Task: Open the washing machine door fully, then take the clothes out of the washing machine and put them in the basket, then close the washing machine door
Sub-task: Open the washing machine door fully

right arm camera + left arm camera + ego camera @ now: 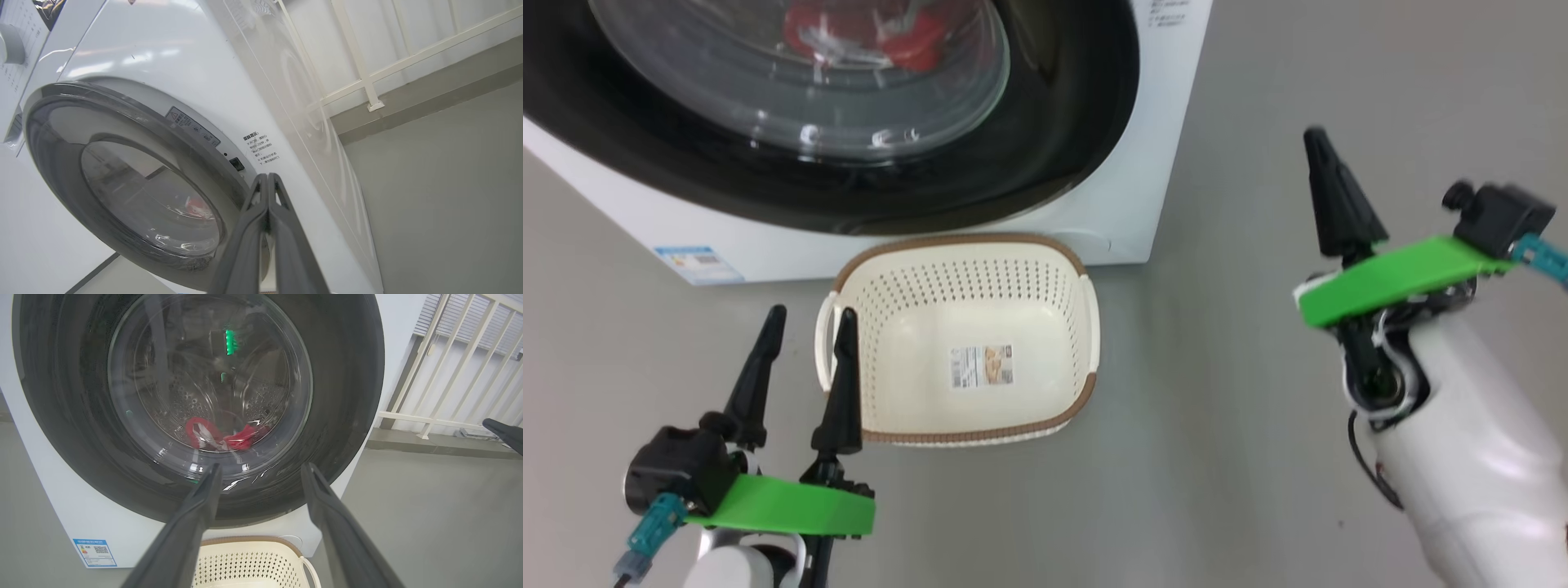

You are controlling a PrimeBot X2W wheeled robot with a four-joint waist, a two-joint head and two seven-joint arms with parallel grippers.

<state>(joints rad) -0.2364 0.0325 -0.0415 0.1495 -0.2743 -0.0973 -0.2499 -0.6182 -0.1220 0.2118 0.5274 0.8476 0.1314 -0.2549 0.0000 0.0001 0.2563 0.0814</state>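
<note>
A white front-loading washing machine [1127, 220] stands on a grey floor [1241, 408], seen from above. The washing machine door [1054, 163], round with a glossy black rim and a bulging clear window, stands slightly ajar at the front of the machine. Through the glass, the clothes [882, 33] show as a small red heap with white trim, lying at the bottom of the steel drum. The basket [1086, 327], cream with a brown rim, sits on the floor just in front of the machine, below the door, with a paper label [982, 366] on its bottom. The left gripper [813, 314] hovers at the basket's left handle, its two dark fingers spread wide with nothing between them. The right gripper [1316, 143] is raised well to the right of the machine, its fingers pressed together and holding nothing. In the right wrist view its tips point toward the door's right edge; whether they touch it cannot be told.
</note>
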